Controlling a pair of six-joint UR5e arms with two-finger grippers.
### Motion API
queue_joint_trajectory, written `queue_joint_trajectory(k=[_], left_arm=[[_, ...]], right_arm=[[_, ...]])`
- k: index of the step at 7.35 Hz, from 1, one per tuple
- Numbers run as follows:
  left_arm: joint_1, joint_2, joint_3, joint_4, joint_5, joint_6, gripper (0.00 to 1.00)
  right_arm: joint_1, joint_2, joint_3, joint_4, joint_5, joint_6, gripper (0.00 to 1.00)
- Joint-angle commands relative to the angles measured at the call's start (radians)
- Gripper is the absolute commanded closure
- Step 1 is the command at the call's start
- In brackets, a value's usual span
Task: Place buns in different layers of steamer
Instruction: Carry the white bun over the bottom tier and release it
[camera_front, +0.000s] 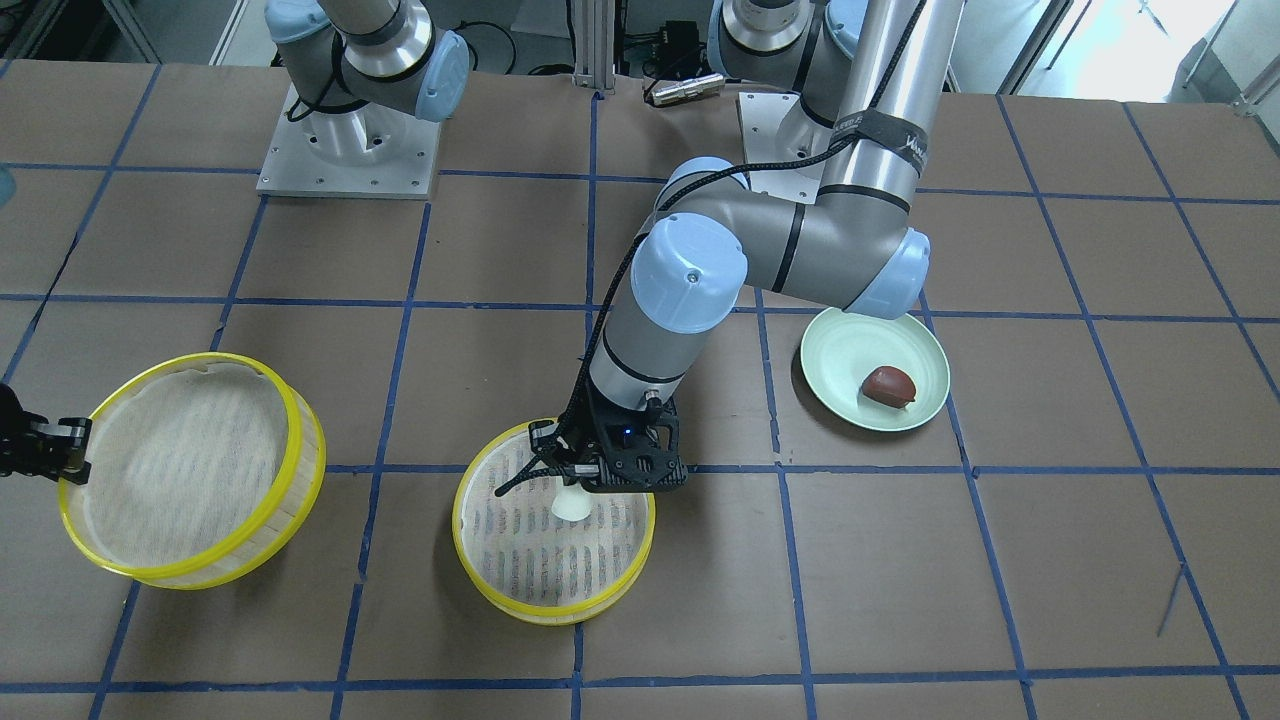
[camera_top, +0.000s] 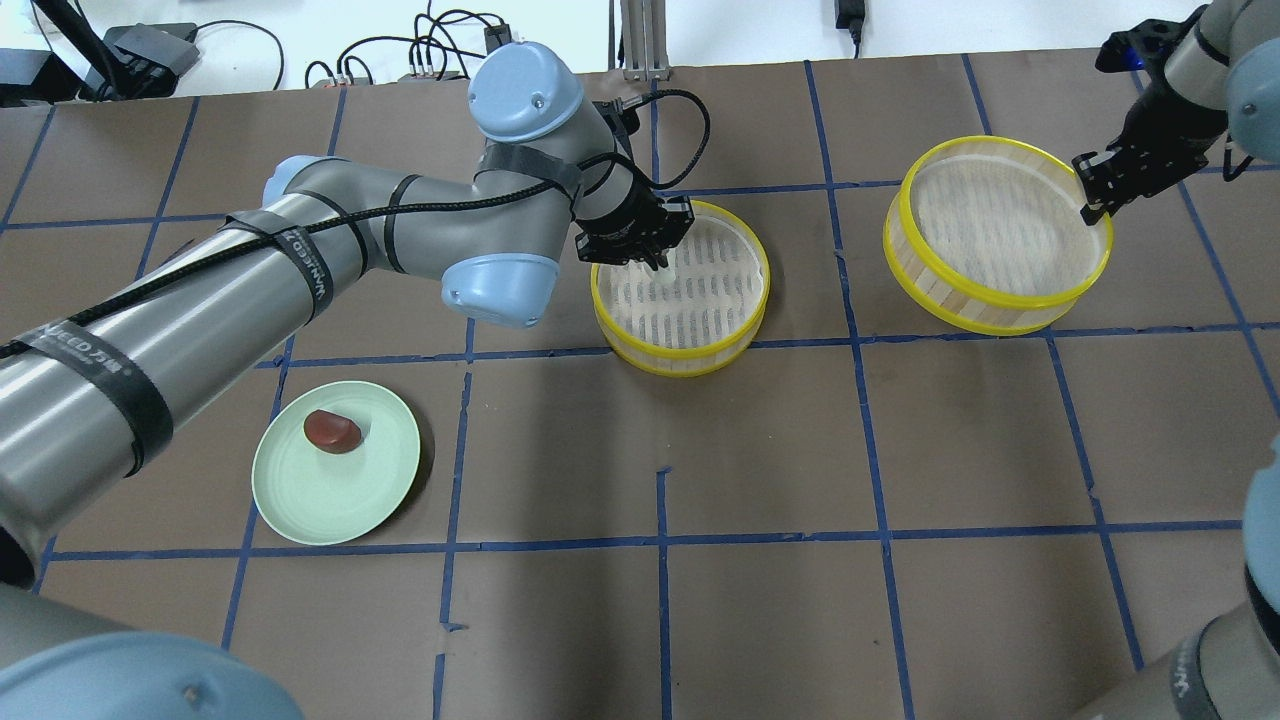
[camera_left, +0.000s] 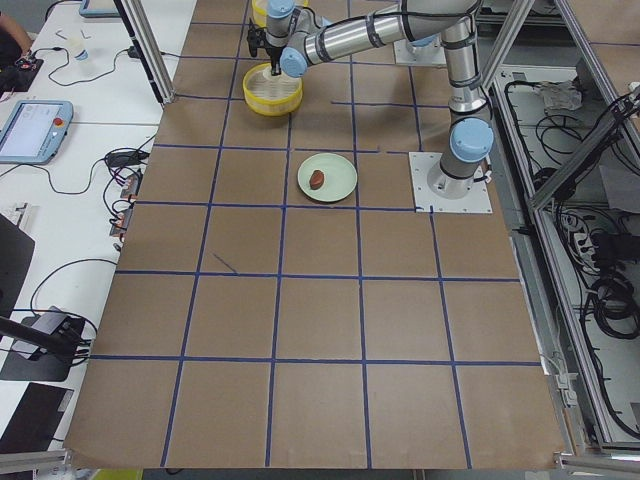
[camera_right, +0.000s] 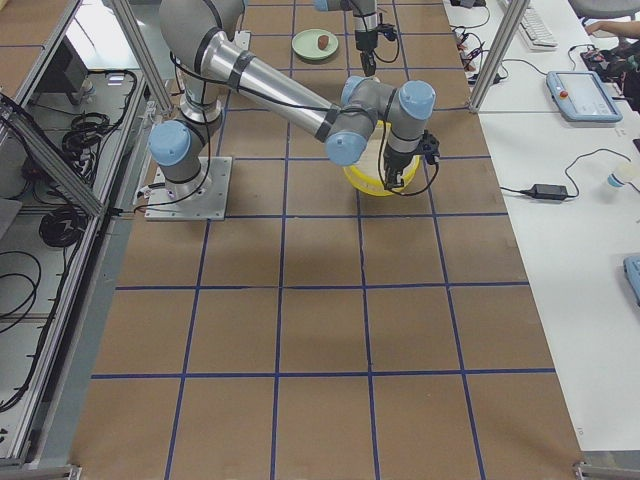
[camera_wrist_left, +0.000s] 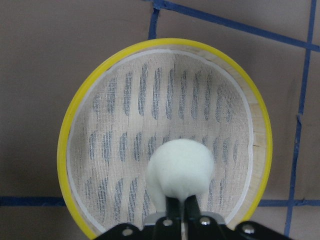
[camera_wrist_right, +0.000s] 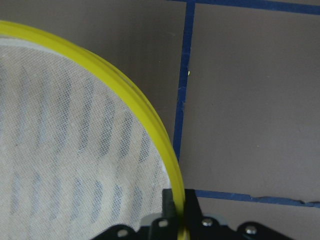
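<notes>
Brown table (camera_top: 900, 450): left fingers (camera_wrist_left: 191, 209) tight on white bun (camera_wrist_left: 180, 167) over middle tray (camera_wrist_left: 62, 150), right fingers (camera_wrist_right: 192, 210) tight on other tray's rim (camera_wrist_right: 135, 101).

the white bun (camera_wrist_left: 180, 167), rounded, is pinched in the left gripper (camera_wrist_left: 181, 202) jaws over the middle steamer tray (camera_top: 680, 355) cloth. the dark oval bun (camera_front: 888, 385) lies on the plate (camera_front: 850, 350). the second steamer tray (camera_top: 1000, 315) is tilted, its rim clamped by the right gripper (camera_wrist_right: 176, 202).

Free table (camera_top: 825, 270) — between steamer trays (camera_top: 680, 355)
</notes>
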Motion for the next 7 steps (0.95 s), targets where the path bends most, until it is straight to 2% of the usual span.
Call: queue_joint_trajectory(k=[1,4,5,6,7], left_arm=[[-0.005,-0.007,0.008,0.003,0.0,-0.048,0.0],[-0.005,0.019,0.007,0.002,0.001,-0.043,0.0],[0.009,0.048,-0.005,0.001,0.01,0.035,0.0],[0.047,0.084,-0.025,-0.025,0.091,0.137,0.0],[0.102,0.12,-0.06,-0.089,0.124,0.198,0.0]], right_arm=[[0.0,0.0,0.001,0.0,0.001,0.005,0.93],[0.011,-0.009,-0.001,0.002,0.005,0.029,0.93],[0.029,-0.013,-0.005,0.008,0.001,0.145,0.93],[0.094,-0.017,-0.002,0.018,-0.007,0.238,0.93],[0.206,-0.026,-0.001,0.023,-0.01,0.402,0.93]])
